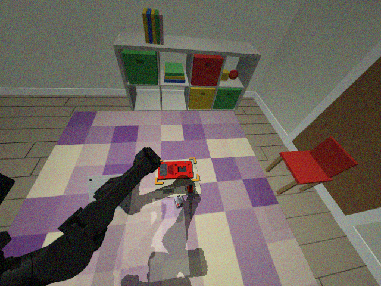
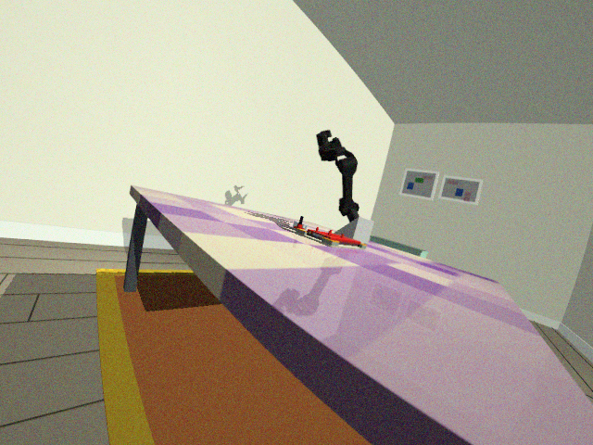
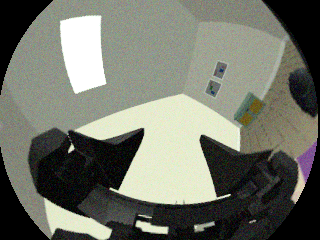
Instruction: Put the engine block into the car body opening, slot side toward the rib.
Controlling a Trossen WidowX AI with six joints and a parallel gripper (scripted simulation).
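Observation:
The red car body [image 1: 173, 174] [image 2: 346, 238] lies flat in a fixture with orange corner pieces [image 1: 193, 160]. A dark opening [image 1: 182, 168] shows in its right half in the top view; its rib is too small to make out. A small grey block with a red spot [image 1: 178, 201], apparently the engine block, lies outside the fixture, on the near side of the car body. My gripper [image 3: 173, 134] [image 2: 331, 137] is open, with nothing between its fingers. It is raised high above the table, tilted away from the car body, and touches neither part.
A pale tray strip beside the fixture holds a small red and dark part [image 1: 190, 188]. A pale plate [image 1: 94, 181] lies to the left, partly behind the arm. The arm's shadow falls across the strip. A shelf [image 1: 187, 46] and red chair [image 1: 307, 166] stand beyond the table.

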